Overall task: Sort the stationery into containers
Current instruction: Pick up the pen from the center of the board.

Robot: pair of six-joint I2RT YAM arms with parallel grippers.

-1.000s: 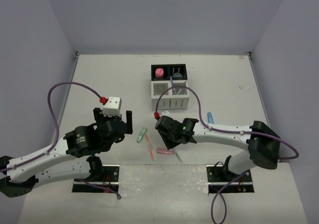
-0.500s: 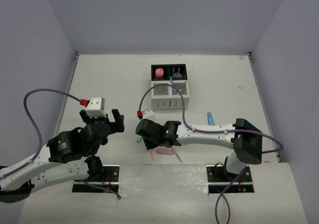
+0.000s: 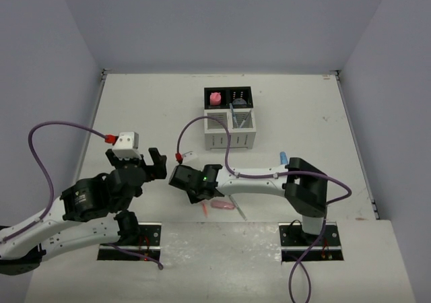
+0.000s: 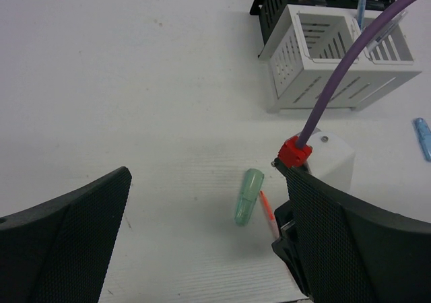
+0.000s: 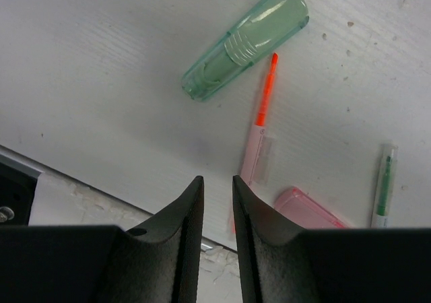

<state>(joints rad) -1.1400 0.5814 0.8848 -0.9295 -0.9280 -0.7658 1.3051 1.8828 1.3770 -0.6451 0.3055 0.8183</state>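
Observation:
The green marker (image 5: 246,40) lies on the table beside the thin orange pen (image 5: 264,108); both show in the left wrist view, the marker (image 4: 248,196) and the pen (image 4: 267,207). My right gripper (image 5: 217,185) hovers just nearside of them, its jaws almost together with a narrow empty gap. From above, it (image 3: 194,187) hides the green marker. The pink marker (image 3: 222,205) and a thin grey pen (image 3: 239,210) lie to its right. My left gripper (image 3: 137,163) is wide open and empty, left of the group. The organizer (image 3: 229,118) holds the pink eraser (image 3: 215,99).
A blue marker (image 3: 284,157) lies alone to the right of the organizer. The right arm's purple cable (image 3: 202,124) arches in front of the white bins. The table's near edge and the arm base plates (image 3: 128,239) lie just below the pens.
My right gripper has swung left along the table and now covers the green marker from above. My left gripper has drawn back to the left and stays open.

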